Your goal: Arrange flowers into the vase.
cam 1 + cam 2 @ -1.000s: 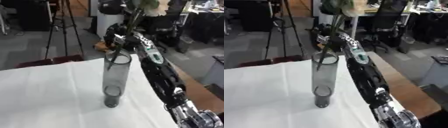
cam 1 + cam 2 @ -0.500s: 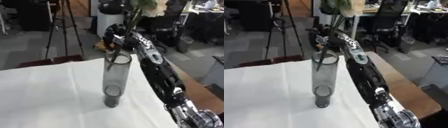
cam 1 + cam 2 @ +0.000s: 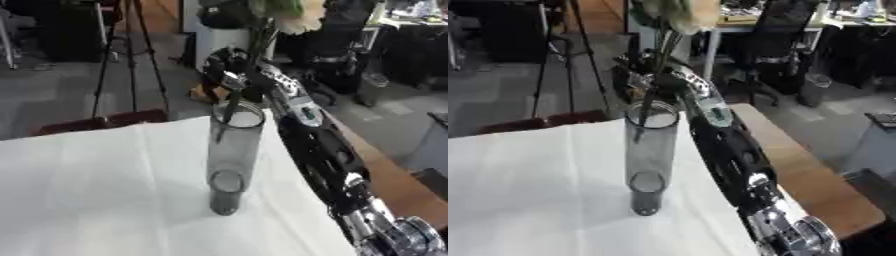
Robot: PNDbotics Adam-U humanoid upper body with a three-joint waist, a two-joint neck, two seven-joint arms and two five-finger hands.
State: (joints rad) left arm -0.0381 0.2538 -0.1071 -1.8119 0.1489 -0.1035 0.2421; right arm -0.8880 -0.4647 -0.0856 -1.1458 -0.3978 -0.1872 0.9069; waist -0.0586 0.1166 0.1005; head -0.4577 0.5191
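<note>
A tall smoky glass vase (image 3: 230, 165) stands upright on the white tablecloth (image 3: 96, 190), right of the middle. My right hand (image 3: 229, 70) hovers just above and behind the vase mouth, its fingers curled round green flower stems (image 3: 252, 55). Pale cream flower heads (image 3: 682, 14) rise above the hand at the top edge. The stems' lower ends dip into the vase mouth. My right arm (image 3: 319, 145) runs along the table's right side. The left hand shows in no view.
The table's wooden right edge (image 3: 798, 165) lies bare beside the cloth. Beyond the table stand a tripod (image 3: 122, 60), office chairs (image 3: 776, 45) and desks on a grey floor.
The flower and my right hand have shifted a little at the same height, and the stem tips still reach into the vase mouth. The vase has not moved.
</note>
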